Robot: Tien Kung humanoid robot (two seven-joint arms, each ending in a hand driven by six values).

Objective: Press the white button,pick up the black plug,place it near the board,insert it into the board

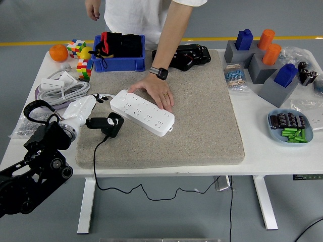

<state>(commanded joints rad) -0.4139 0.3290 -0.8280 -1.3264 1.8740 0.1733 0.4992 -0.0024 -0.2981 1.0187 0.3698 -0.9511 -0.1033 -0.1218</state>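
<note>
Lab: parts-strewn white table (252, 151)
</note>
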